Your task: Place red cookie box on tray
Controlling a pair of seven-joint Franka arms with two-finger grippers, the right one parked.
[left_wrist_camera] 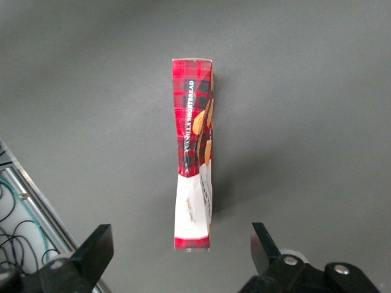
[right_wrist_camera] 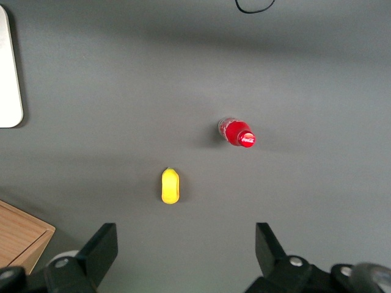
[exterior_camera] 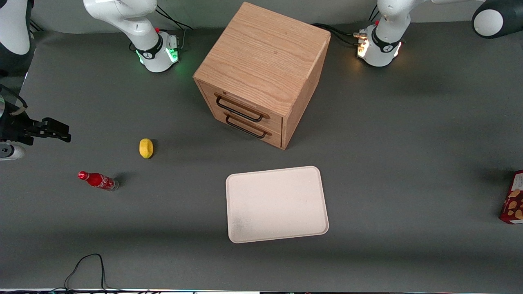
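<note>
The red cookie box [exterior_camera: 513, 199] lies at the working arm's end of the table, cut off by the front view's edge. In the left wrist view the box [left_wrist_camera: 194, 152] stands on a narrow side, its white end section toward my gripper. My left gripper [left_wrist_camera: 181, 244] hangs above the box's white end, open and empty, one finger on each side of the box and well apart from it. The gripper does not show in the front view. The off-white tray [exterior_camera: 277, 204] lies flat and empty near the table's middle, nearer the front camera than the cabinet.
A wooden drawer cabinet [exterior_camera: 261, 73] stands at the table's middle. A yellow lemon [exterior_camera: 146, 148] and a small red soda bottle [exterior_camera: 98, 180] lie toward the parked arm's end. A table edge with a rail and cables [left_wrist_camera: 24, 207] runs close to the box.
</note>
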